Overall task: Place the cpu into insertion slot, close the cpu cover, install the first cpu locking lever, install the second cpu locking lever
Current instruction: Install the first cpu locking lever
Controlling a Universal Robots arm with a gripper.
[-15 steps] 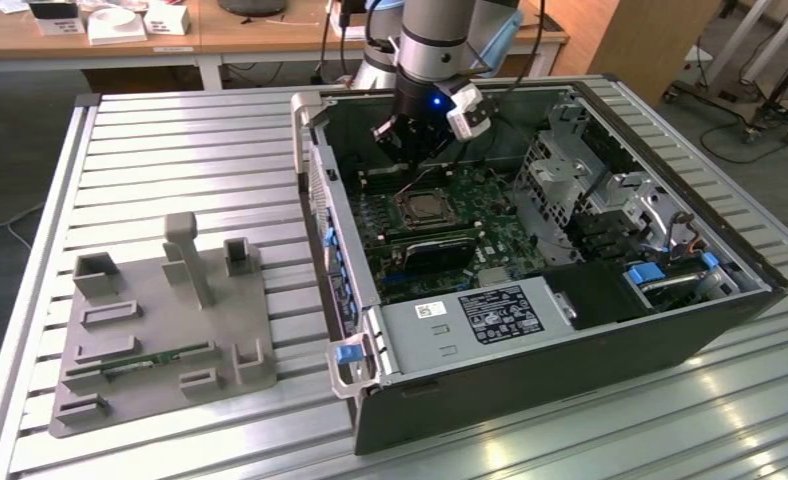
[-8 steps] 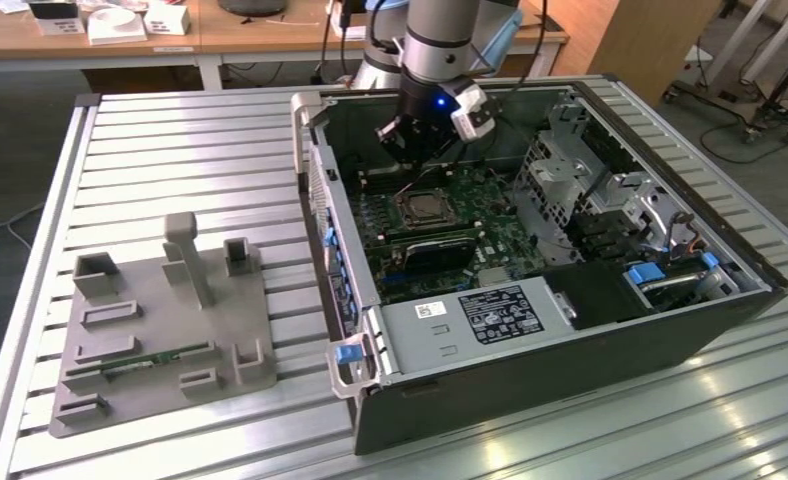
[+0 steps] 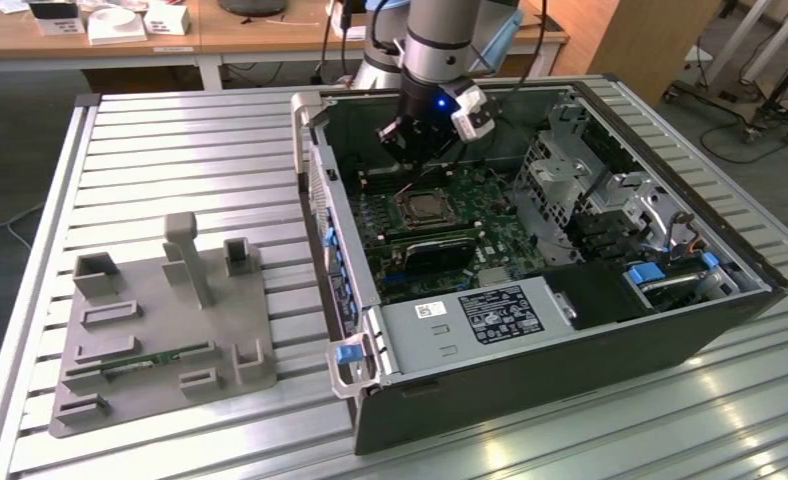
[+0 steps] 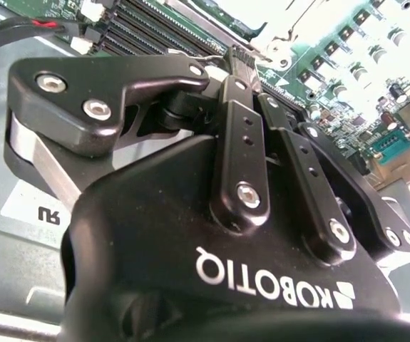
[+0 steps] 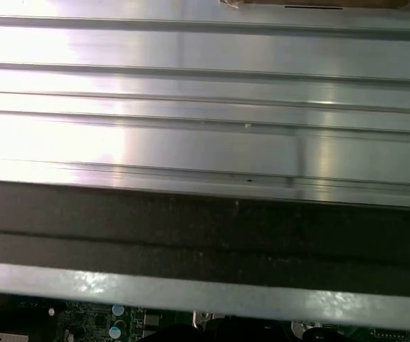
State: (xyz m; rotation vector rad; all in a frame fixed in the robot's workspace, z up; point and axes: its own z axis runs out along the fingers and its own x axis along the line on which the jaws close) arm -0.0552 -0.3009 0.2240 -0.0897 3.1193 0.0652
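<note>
Gripper (image 3: 414, 160), fingers pressed together and empty, hovers above the silver-rimmed square insertion slot (image 3: 425, 207); I judge lever work underway, demanding fine alignment.

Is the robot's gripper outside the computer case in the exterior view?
No. The gripper hangs inside the open computer case, above the green circuit board.

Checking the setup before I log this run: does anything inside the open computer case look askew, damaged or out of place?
Nothing stands out. In the exterior view the insertion slot sits square on the green board, and the gripper hangs just above it inside the computer case.
</note>
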